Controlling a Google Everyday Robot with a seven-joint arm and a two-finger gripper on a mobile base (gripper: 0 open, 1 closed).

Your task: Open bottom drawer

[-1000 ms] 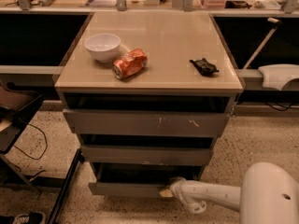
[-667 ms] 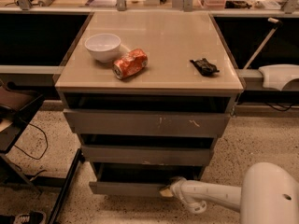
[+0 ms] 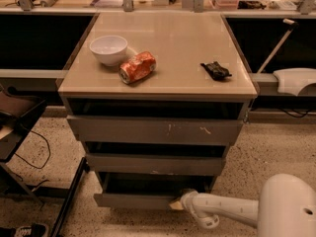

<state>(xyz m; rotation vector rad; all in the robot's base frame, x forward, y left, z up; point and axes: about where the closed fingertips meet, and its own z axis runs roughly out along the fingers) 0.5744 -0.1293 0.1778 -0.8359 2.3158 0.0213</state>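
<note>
The bottom drawer (image 3: 133, 200) is the lowest and narrowest of three grey drawer fronts under the beige cabinet top (image 3: 163, 43). Its plain front stands out a little from the cabinet, with a dark gap above it. My white arm reaches in from the lower right. My gripper (image 3: 178, 204) is at the right end of the bottom drawer's front, touching or right against its top edge.
On the cabinet top lie a white bowl (image 3: 108, 49), a crushed orange can (image 3: 138, 67) and a small black object (image 3: 215, 70). The top drawer front (image 3: 155, 130) has white scratch marks. A dark cart frame (image 3: 29, 147) and cables stand left on the speckled floor.
</note>
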